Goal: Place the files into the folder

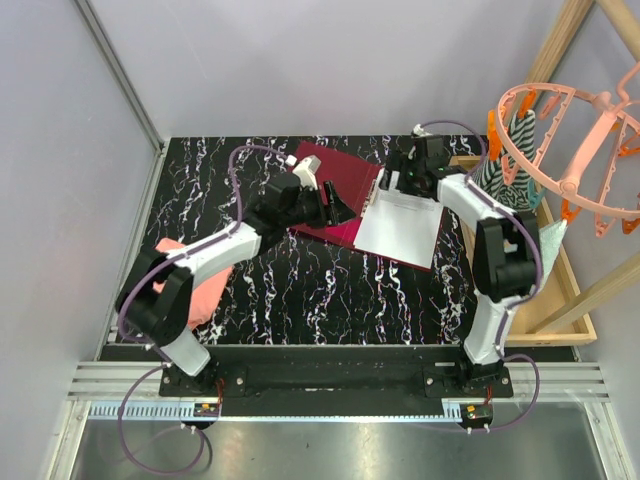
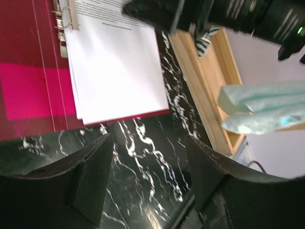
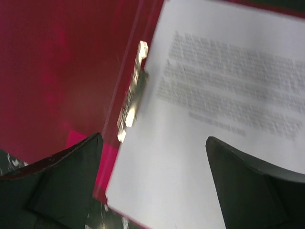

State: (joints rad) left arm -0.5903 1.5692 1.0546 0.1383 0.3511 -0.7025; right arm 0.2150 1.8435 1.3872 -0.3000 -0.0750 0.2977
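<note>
Where the black, white-veined table top (image 1: 300,290) meets its left edge, a pink folded cloth (image 1: 207,288) lies partly hidden beneath the left arm. That arm reaches forward and to the right from its base, elbow bent, with the left gripper (image 1: 343,208) over the folder's left half. In the left wrist view the left gripper (image 2: 152,157) has its two dark, wedge-shaped fingers (image 2: 93,179) spread apart, with nothing between them and only bare table beneath.

The folder (image 1: 325,163) lies open at the table's centre. It is a flat, dark red rectangle with a brighter magenta patch (image 2: 28,90) on its inner face. A metal clip (image 3: 132,98), shiny and narrow, runs along the spine.

The files (image 1: 398,225), a smooth white stack of sheets with small black text near the top, lie flat on the folder's right half. Their spine-side edge sits at the clip, and a red margin shows along the near edge.

The right arm folds back over the files from the right. The right gripper (image 1: 398,182) hangs above their far left corner, jaws wide apart and holding nothing.

Further right, a wooden tray (image 1: 565,300) holds a pale teal folded cloth (image 1: 550,235) and a striped cloth (image 1: 510,165), and a coral plastic hanger ring (image 1: 560,130) hangs above it.
</note>
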